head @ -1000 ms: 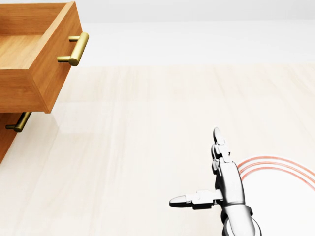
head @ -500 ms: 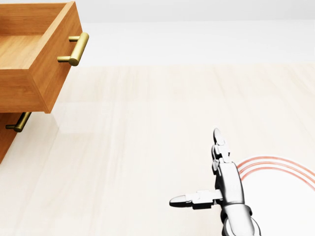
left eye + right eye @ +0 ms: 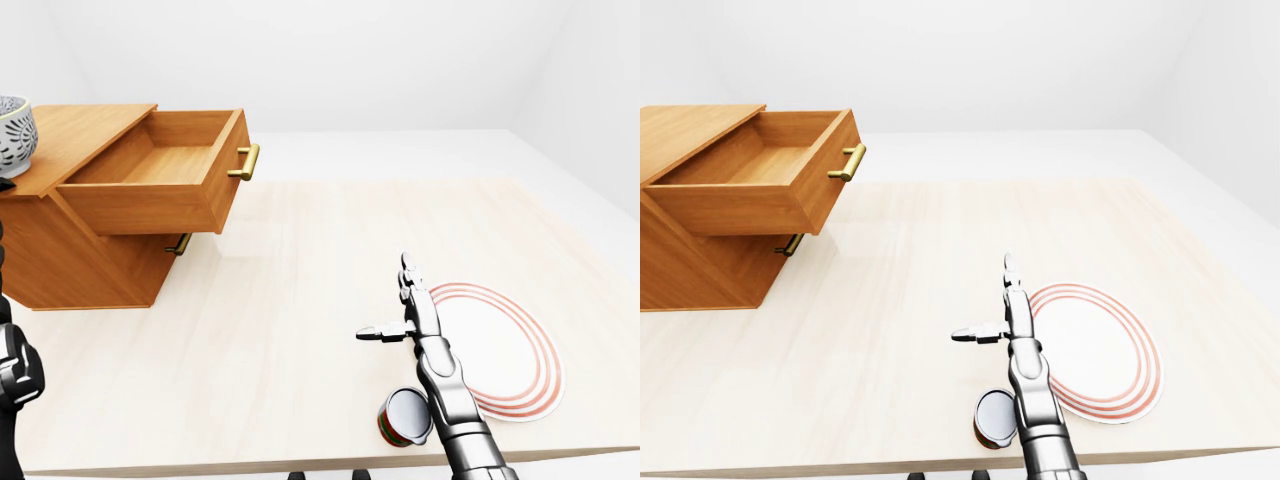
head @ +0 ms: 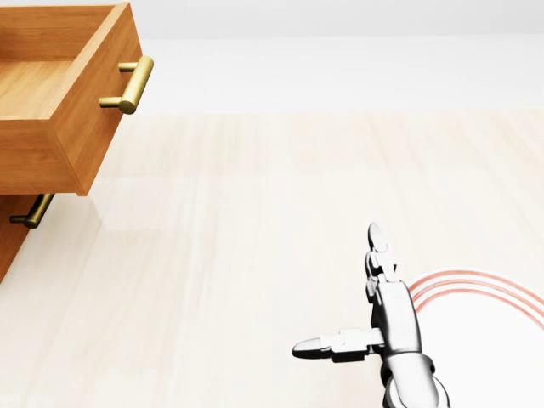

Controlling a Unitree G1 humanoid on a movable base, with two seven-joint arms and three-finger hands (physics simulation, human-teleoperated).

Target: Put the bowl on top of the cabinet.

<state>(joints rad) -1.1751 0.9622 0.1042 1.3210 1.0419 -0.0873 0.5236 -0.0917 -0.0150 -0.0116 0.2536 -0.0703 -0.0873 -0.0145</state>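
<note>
Table (image 3: 290, 330): pale wood top that bears the cabinet and everything else listed.
Cabinet (image 3: 70, 265): brown wood, at the left of the left-eye view.
Upper drawer (image 3: 150, 195): pulled well out of the cabinet toward the view's right, its inside bare, with a brass bar handle (image 3: 245, 162) on its face.
Plate (image 3: 510, 350): white with red rings, flat on the table, well apart from the cabinet toward the lower right.
Right hand (image 4: 389, 306): over the table between cabinet and plate and nearer the plate; fingers straight and spread, thumb pointing toward the cabinet, grasping nothing.
Left arm (image 3: 15, 375): at the view's left edge below the cabinet; its hand is almost wholly cut off, so the finger state cannot be told.
Bowl (image 3: 12, 135): white with a dark pattern, upright on the cabinet's top, at its left end.
Can (image 3: 405, 415): upright, well apart from the cabinet, just beside the plate.
Lower handle (image 3: 180, 244): brass, on the cabinet's face under the open drawer.
</note>
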